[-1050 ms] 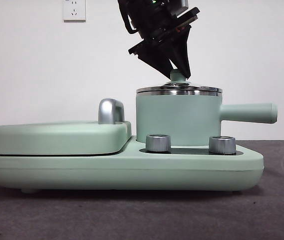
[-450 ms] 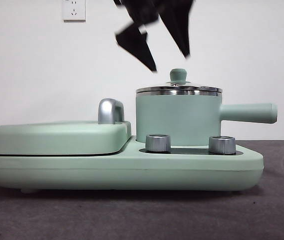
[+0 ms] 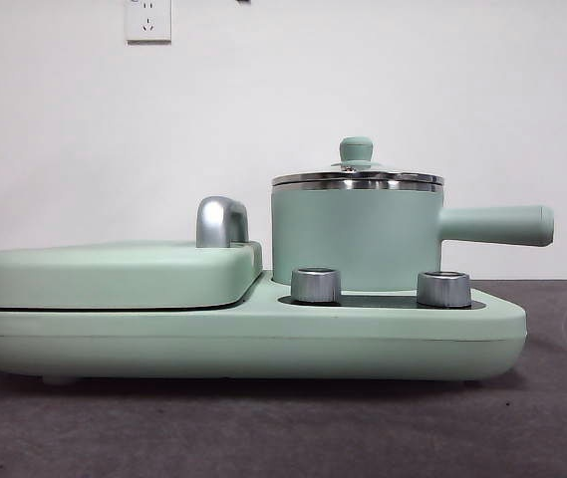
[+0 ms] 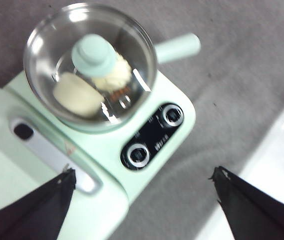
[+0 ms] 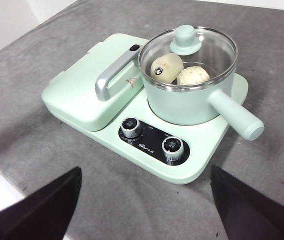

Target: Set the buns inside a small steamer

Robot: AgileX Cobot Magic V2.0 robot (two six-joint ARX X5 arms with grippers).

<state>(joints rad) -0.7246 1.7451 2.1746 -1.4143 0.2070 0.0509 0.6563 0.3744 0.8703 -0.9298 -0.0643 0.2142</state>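
Note:
The small steamer [image 3: 358,234] stands on the right half of the mint-green appliance, its glass lid [image 3: 356,150] on and its long handle [image 3: 492,225] pointing right. Through the lid I see both buns inside: the smooth one [image 5: 165,68] [image 4: 77,95] and the ridged one [image 5: 192,75] [image 4: 116,75], side by side. My left gripper [image 4: 142,175] hangs open high above the steamer [image 4: 89,65], holding nothing. Open and empty as well, my right gripper [image 5: 145,172] stays back from the appliance. Neither gripper shows in the front view.
The flat lidded griddle [image 3: 114,274] with its chrome handle [image 3: 221,221] fills the appliance's left half. Two steel knobs [image 3: 315,285] [image 3: 443,289] sit in front of the steamer. A white edge [image 4: 281,150] borders the grey mat.
The gripper that was shut on the lid's knob let go, opened and rose out of the front view. The lid stays on the steamer.

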